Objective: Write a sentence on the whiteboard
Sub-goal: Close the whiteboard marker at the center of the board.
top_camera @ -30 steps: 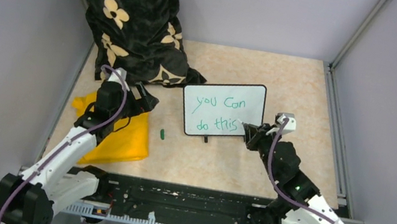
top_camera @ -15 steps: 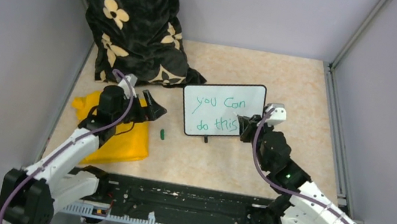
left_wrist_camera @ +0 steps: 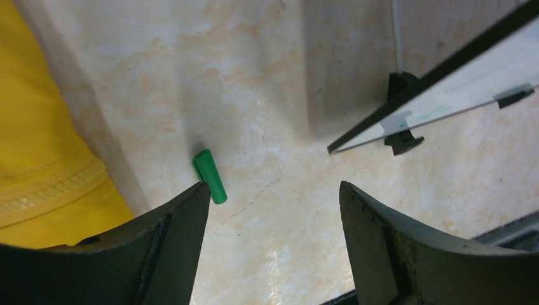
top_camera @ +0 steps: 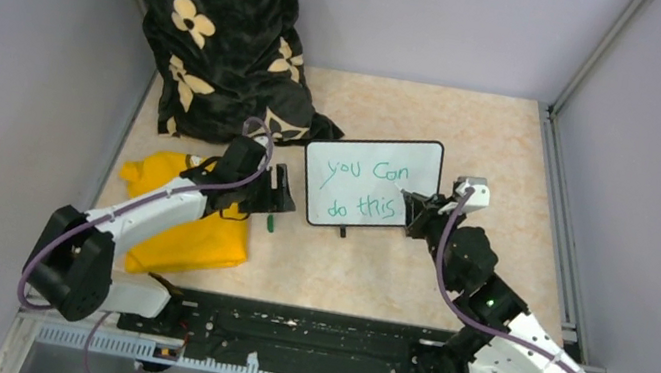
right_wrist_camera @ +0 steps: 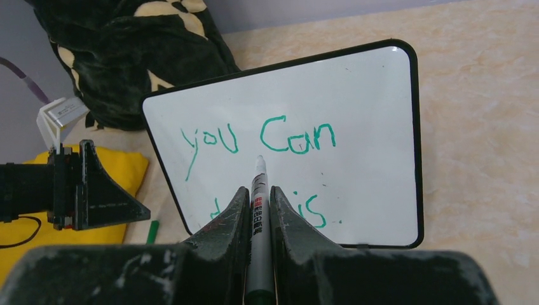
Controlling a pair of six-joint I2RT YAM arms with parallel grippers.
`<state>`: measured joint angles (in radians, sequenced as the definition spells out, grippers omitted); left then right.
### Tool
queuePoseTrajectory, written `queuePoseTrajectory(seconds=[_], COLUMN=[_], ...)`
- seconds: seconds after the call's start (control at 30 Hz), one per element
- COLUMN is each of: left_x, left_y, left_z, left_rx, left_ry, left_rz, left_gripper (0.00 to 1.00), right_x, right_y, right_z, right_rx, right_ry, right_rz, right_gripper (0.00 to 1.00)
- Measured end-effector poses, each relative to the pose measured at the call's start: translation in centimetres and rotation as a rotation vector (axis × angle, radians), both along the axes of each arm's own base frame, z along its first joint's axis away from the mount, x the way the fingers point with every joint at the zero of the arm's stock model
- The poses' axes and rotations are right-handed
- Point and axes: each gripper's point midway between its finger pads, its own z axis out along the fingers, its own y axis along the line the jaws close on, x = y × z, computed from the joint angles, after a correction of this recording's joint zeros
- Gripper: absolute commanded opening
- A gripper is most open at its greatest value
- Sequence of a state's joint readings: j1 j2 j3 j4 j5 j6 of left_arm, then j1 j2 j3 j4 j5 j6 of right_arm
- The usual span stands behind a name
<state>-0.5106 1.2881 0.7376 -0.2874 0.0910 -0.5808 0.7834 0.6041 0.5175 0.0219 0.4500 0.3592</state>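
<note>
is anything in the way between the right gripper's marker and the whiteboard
Nothing visible does. The right gripper is shut on the marker, whose tip points straight at the whiteboard, with nothing between the tip and the board face. The left gripper is open off the board's left side, out of that path.

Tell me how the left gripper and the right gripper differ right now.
The left gripper is open and empty; the right gripper is shut on a marker. The left gripper points down at the table, beside a green cap; the right gripper faces the whiteboard, marker tip toward the green sentence. Both are dark, two-fingered and close to the whiteboard.
</note>
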Motion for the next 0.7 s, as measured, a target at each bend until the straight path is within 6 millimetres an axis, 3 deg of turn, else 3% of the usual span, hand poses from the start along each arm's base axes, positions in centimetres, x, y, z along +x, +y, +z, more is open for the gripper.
queuePoseTrajectory(seconds=[0.13,0.37,0.7], left_x=[0.9,0.3,-0.6], left_y=[1.0,2.5,2.1], left_z=[-0.5,-3.1,-5.5], left_rx=[0.085,0.223,0.333], left_ry=[0.032,0.142,0.216], left_rz=[0.052,0.08,0.077], left_gripper=[0.73,0.63,0.6], right_x=[-0.1,-0.1,-0.1], right_y=[-0.1,-0.1,-0.1], right_z=[-0.4,-0.4,-0.4], right_rx=[-0.012,-0.011,-0.01], right_ry=[0.012,0.011,0.011], right_rz=[0.0,-0.001,-0.001], right_gripper=[0.0,0.0,0.0])
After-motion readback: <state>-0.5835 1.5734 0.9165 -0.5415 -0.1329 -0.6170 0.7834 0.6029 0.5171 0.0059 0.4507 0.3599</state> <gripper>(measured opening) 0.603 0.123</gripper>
